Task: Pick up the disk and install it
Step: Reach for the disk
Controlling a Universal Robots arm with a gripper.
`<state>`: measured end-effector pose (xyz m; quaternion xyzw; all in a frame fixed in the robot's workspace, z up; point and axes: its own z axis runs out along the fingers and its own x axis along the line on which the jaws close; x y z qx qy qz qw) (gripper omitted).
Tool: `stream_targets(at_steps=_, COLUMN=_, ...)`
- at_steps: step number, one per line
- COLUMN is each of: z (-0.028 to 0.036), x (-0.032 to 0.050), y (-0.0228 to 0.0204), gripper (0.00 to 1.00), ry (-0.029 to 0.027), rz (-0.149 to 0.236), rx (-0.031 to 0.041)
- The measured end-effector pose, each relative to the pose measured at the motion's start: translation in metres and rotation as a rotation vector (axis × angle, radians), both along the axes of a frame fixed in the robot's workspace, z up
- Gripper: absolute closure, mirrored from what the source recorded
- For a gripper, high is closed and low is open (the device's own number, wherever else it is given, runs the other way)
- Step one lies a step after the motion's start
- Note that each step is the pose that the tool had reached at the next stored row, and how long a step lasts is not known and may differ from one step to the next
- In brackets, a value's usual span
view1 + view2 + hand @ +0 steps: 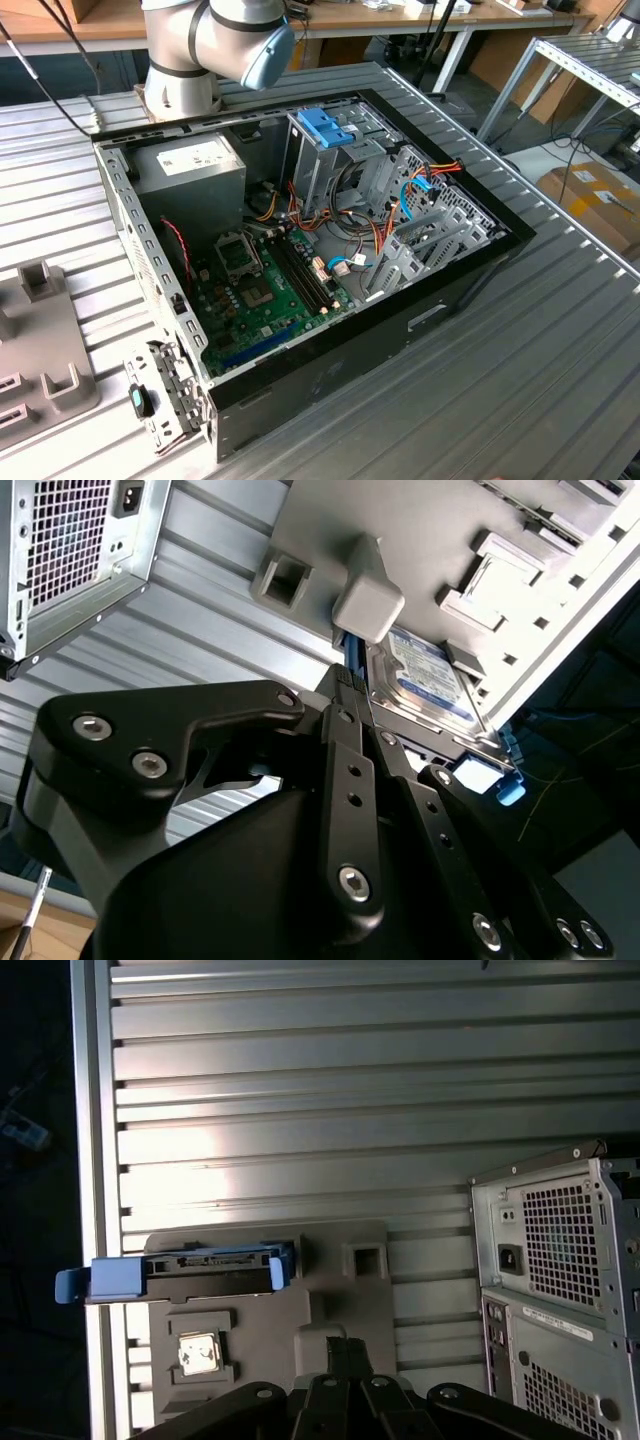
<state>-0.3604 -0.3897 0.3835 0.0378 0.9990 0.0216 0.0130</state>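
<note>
The disk point(425, 675), grey metal with a white-and-blue label, rests in a grey holder plate point(400, 530) on the ribbed table. In the first wrist view I see the disk's edge point(210, 1262) framed by its light-blue carrier rail point(120, 1280), at the end of the holder plate point(330, 1310) by the table's edge. My gripper point(347, 677) hangs over the holder, beside the disk and apart from it. Its black fingers meet at a narrow tip point(345, 1346), shut with nothing between them.
The open computer case point(470, 270) lies on the table with its motherboard point(260, 290) exposed. Inside stand a drive cage with a blue latch point(325, 125) and a grey power supply point(190, 165). The case's rear panel point(560, 1280) is near the holder. The holder point(40, 340) sits at the exterior view's left.
</note>
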Motion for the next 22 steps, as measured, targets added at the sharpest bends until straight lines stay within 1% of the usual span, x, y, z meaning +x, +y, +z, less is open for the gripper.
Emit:
stream_targets(at_steps=14, z=-0.0001, x=-0.0008, y=0.0000, gripper=0.89, ry=-0.0001, rz=0.000, rx=0.0000)
stream_targets(at_steps=17, z=-0.0001, x=-0.0031, y=0.0000, gripper=0.89, ry=-0.0001, rz=0.000, rx=0.0001)
stream_targets(at_steps=22, z=-0.0006, x=-0.0052, y=0.0028, gripper=0.89, ry=-0.0001, rz=0.000, rx=0.0000)
